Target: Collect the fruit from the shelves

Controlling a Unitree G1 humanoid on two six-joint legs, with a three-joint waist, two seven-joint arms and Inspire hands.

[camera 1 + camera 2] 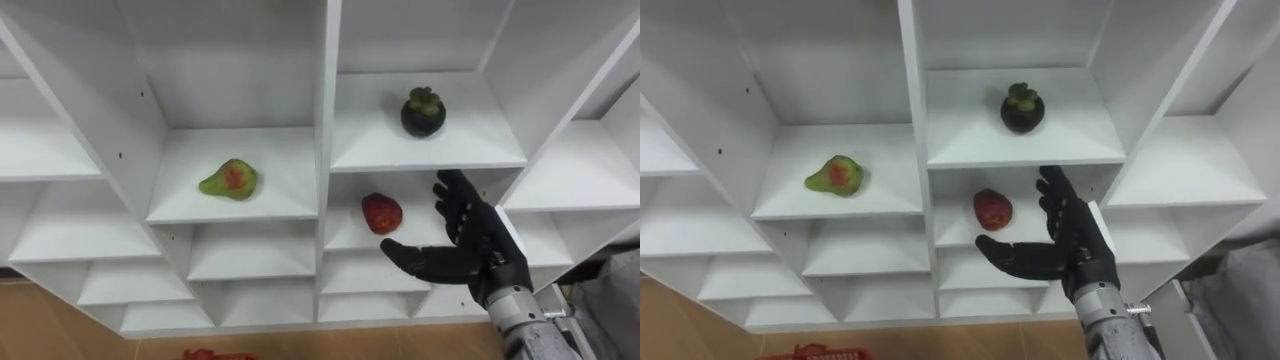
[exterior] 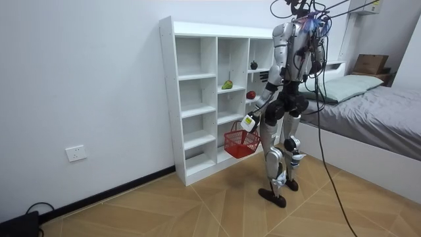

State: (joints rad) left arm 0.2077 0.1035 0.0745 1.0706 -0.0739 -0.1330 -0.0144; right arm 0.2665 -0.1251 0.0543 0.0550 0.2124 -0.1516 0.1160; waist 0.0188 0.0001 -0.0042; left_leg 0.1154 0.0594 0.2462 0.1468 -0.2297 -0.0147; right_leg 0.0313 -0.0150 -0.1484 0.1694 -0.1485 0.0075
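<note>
Left eye view puts the right robot hand (image 1: 470, 245) low in front of the closet (image 1: 325, 120), fingers spread and straight, thumb stretched out to the left, palm empty. Up and to its left, near but clear of the fingertips, the red fruit (image 1: 381, 213) sits on a shelf (image 1: 345, 238) in the middle column, toward the front edge. It is roundish, with no long axis to line up on. By my reading the coming move turns on this: the hand must go forward and leftward into that compartment, so that fingers and thumb pass either side of the fruit before closing. One compartment higher the dark mangosteen (image 1: 423, 112) stands stem up. In the column to the left the green-and-red fruit (image 1: 229, 180) lies on its side, long axis across its shelf. The right robot hand is the nearer one to all three. Room view shows the robot standing at the closet, the red basket (image 2: 241, 143) hanging at the left robot hand (image 2: 248, 122); how that hand grips I cannot tell
</note>
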